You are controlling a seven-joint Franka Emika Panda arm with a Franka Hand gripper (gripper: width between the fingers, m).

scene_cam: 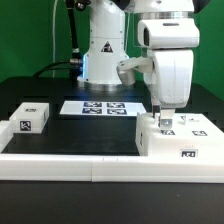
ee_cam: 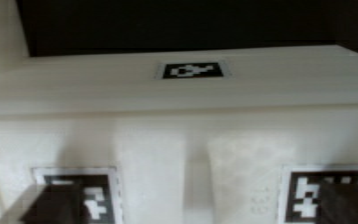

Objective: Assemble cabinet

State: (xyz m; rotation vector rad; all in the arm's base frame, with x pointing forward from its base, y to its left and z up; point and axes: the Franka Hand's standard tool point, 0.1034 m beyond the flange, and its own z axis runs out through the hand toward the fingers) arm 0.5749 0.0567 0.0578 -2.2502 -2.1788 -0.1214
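gripper [scene_cam: 165, 121] low over the cabinet [scene_cam: 185, 142], fingertips at its top face.
the jaws stand open, can't tell just how wide, and they haven't got anything; the dark tips show against the white body in the wrist view. cabinet sits at the exterior view's right on the black table [scene_cam: 70, 135], just behind the white border rail [scene_cam: 60, 166]. wrist view shows its tagged top up close. marker board [scene_cam: 100, 107] mid-table; small tagged block [scene_cam: 31, 117] well apart at the exterior view's left.

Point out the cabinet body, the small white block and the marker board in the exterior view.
cabinet body [scene_cam: 168, 147], exterior view, on its front face.
small white block [scene_cam: 38, 110], exterior view, on its top face.
marker board [scene_cam: 102, 107], exterior view, in the middle, among its tags.
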